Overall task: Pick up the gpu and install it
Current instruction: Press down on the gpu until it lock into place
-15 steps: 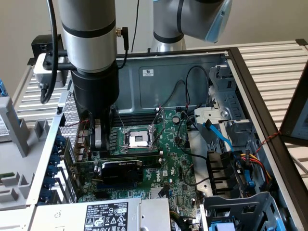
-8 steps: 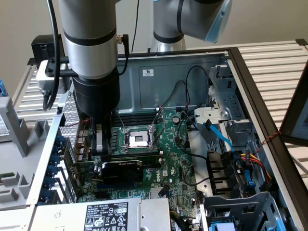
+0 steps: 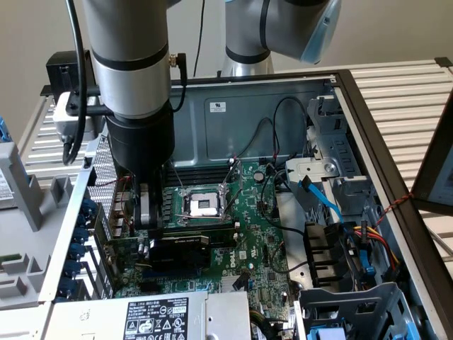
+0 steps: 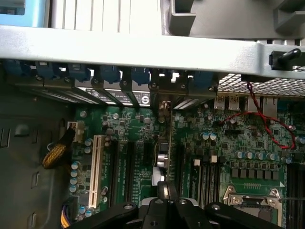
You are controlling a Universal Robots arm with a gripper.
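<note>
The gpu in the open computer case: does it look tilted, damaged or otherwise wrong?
Nothing stands out. The gpu stands on edge over the motherboard among the expansion slots, under the gripper, and looks level and undamaged. Whether it is fully seated cannot be judged.

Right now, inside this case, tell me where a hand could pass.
Free: the dark floor panel beside the white slot, and the back wall above the CPU socket. Crowded: around the gpu under the pincer, and the cabled drive bay.
</note>
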